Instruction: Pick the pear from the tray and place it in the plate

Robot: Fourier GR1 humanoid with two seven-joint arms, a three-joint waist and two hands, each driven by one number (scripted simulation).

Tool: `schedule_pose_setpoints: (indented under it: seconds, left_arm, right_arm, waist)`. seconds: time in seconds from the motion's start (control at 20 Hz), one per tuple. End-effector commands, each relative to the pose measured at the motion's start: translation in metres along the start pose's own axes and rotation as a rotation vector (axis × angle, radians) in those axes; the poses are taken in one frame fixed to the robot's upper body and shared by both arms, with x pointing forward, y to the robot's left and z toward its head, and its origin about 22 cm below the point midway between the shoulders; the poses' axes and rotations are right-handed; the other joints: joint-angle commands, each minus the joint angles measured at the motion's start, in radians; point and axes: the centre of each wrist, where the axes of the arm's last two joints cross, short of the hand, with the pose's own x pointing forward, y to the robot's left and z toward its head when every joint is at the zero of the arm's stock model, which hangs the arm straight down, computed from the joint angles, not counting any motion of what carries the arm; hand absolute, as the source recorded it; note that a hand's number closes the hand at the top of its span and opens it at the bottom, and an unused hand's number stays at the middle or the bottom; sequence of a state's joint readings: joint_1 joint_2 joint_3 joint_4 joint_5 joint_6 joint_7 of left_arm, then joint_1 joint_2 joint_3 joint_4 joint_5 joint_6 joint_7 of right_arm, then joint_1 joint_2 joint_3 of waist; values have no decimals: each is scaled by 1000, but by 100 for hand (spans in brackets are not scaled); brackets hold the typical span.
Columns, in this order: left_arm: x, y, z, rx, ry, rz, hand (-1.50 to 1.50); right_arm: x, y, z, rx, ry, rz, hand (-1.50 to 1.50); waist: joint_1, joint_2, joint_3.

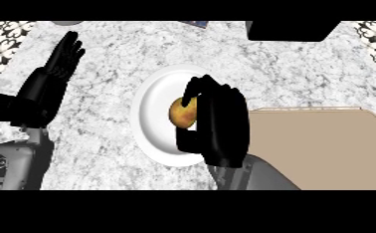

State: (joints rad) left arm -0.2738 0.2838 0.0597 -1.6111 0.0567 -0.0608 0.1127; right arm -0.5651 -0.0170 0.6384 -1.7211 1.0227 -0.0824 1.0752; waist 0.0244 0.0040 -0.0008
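A yellow-orange pear (183,113) shows over the white plate (156,100) at the counter's middle. My right hand (217,122) is curled round the pear from its right side, with fingers over its top and the thumb below it, hiding much of the fruit. Whether the pear touches the plate I cannot tell. The tan tray (317,147) lies to the right, under my right forearm. At the left edge my left hand (50,80) rests open with fingers up.
A black object (292,30) sits at the counter's far right edge. A small dark item (192,23) and a grey round thing (66,23) peek in at the far edge. Patterned floor shows at both upper corners.
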Motion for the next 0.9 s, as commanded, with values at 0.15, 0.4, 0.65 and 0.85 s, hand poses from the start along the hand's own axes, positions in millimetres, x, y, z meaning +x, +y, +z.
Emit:
schedule_pose_setpoints:
  seconds: [0.15,0.4,0.65,0.85]
  left_arm:
    - [2,-1,1,8,-11,-6,0]
    - [14,18,-13,-3,-10,-3,0]
    - [17,-6,-10,-28,-12,-8,0]
    - [0,17,1,-21,-21,7,0]
  right_arm:
    - [10,38,-55,3,151,25,150]
    - [-2,73,-75,95,169,62,150]
    - [-21,92,-85,56,275,-72,-150]
    - [-23,98,-82,62,226,-193,-150]
  waist:
    - [6,1,0]
    - [19,6,0]
    - [36,8,1]
    - [36,8,1]
